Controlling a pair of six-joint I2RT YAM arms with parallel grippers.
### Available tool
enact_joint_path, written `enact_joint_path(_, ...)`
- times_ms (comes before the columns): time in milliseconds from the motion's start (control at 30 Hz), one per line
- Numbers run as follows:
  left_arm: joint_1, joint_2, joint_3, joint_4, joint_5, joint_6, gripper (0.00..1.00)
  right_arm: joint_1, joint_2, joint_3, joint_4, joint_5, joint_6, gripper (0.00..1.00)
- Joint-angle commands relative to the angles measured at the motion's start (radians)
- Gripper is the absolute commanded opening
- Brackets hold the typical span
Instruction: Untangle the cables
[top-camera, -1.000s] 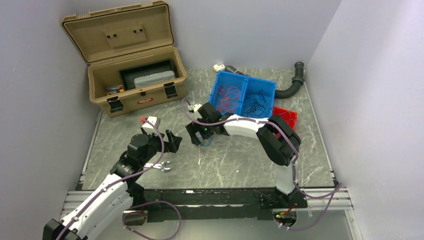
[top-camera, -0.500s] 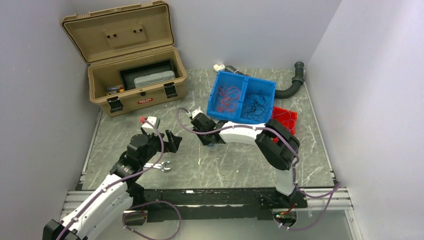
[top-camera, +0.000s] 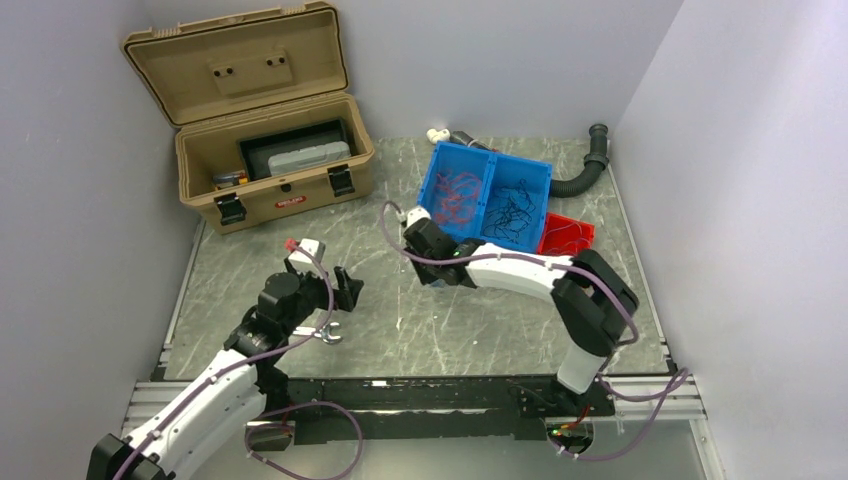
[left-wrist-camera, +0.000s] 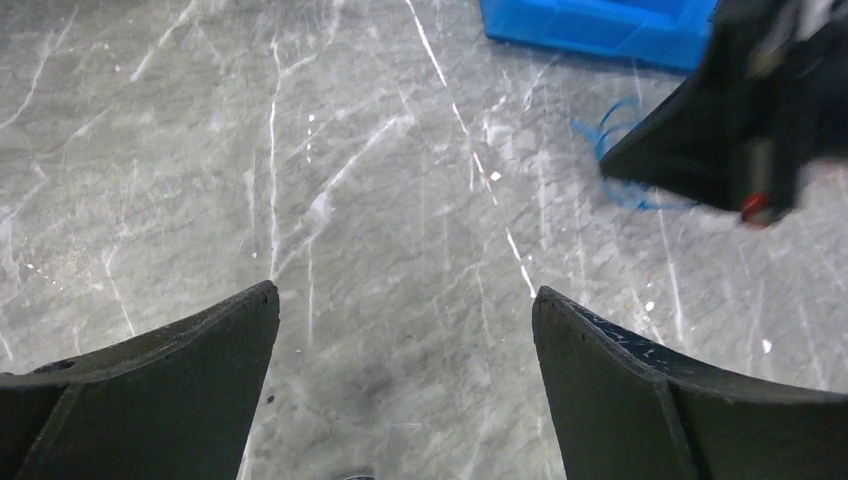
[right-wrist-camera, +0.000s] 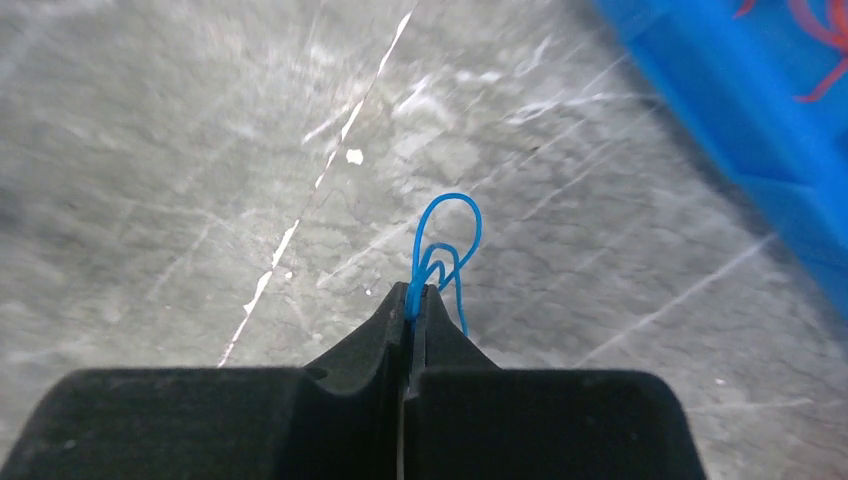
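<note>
A thin blue cable (right-wrist-camera: 447, 235) loops out from the tips of my right gripper (right-wrist-camera: 412, 295), which is shut on it just above the table. From above, the right gripper (top-camera: 440, 276) sits just in front of the blue bin (top-camera: 492, 158). Red cables (top-camera: 458, 192) lie in the bin's left compartment and black cables (top-camera: 510, 208) in its right one. My left gripper (left-wrist-camera: 405, 295) is open over bare table, with the blue cable (left-wrist-camera: 608, 150) and the right gripper (left-wrist-camera: 720, 140) ahead to its right. Seen from the top, the left gripper (top-camera: 346, 290) is well left of the right one.
An open tan case (top-camera: 270, 165) stands at the back left. A small wrench (top-camera: 326, 335) lies near the left arm. A red bin (top-camera: 570, 232) with thin wires sits right of the blue bin. A black corrugated hose (top-camera: 585, 172) curves along the back right.
My right gripper went from open to shut on the blue cable and shifted right toward the blue bin. The left arm barely moved and stayed open.
</note>
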Motion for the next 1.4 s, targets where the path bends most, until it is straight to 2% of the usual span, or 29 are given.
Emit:
enact_joint_path(0, 0.002, -0.041, -0.031, 0.057, 0.014, 0.057, 0.99, -0.046, -0.142, -0.009, 0.066, 0.0, 0.054, 0.0)
enact_joint_path(333, 0.002, -0.191, -0.113, 0.098, 0.032, 0.06, 0.99, -0.228, -0.394, -0.058, 0.032, -0.022, 0.105, 0.0)
enact_joint_path(567, 0.002, -0.217, -0.125, 0.102, 0.031, 0.055, 0.99, -0.349, -0.55, -0.108, -0.044, -0.014, 0.101, 0.0)
enact_joint_path(800, 0.003, -0.238, -0.126, 0.083, 0.026, 0.045, 0.99, -0.535, -0.655, -0.144, -0.131, -0.036, 0.142, 0.0)
enact_joint_path(967, 0.002, -0.25, -0.126, 0.073, 0.025, 0.037, 0.99, -0.719, -0.719, -0.188, -0.184, -0.039, 0.16, 0.0)
enact_joint_path(1100, 0.002, -0.254, -0.117, 0.05, 0.02, 0.036, 0.99, -0.859, -0.739, -0.23, -0.188, -0.053, 0.177, 0.0)
enact_joint_path(1200, 0.003, -0.253, -0.114, 0.049, 0.024, 0.041, 0.99, -0.921, -0.718, -0.27, -0.14, -0.073, 0.203, 0.0)
enact_joint_path(1367, 0.003, -0.236, -0.104, 0.043, 0.026, 0.044, 0.99, -0.941, -0.591, -0.26, -0.078, 0.001, 0.223, 0.0)
